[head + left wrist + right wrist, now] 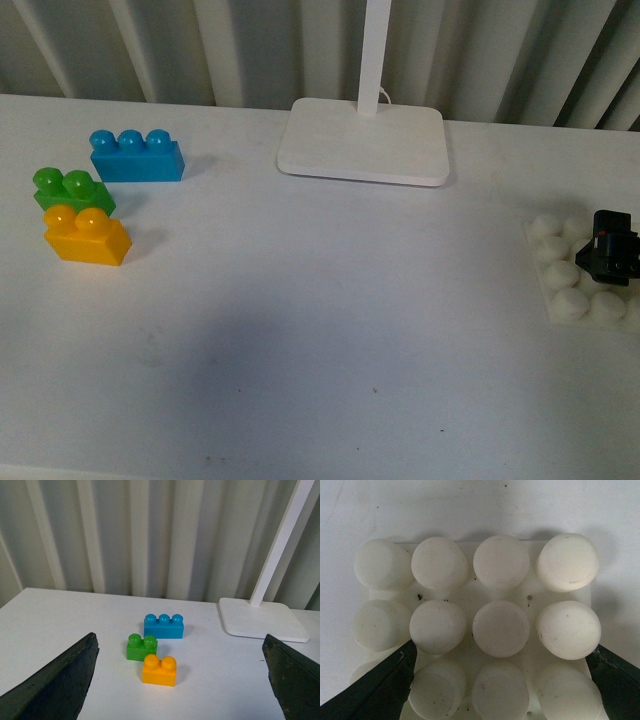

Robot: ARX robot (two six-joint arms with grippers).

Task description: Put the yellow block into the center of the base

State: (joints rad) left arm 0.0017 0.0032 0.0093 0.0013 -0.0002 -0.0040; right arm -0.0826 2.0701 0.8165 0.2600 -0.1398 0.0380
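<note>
At left, the yellow block lies ahead of the spread left gripper, long axis finger to finger. Also spread, the right gripper hangs over the base.

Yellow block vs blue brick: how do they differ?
The yellow block has two studs; the blue brick has three and is longer. In the front view the yellow block sits nearest the camera, while the blue brick sits farther back. Both stand studs-up on the table.
</note>
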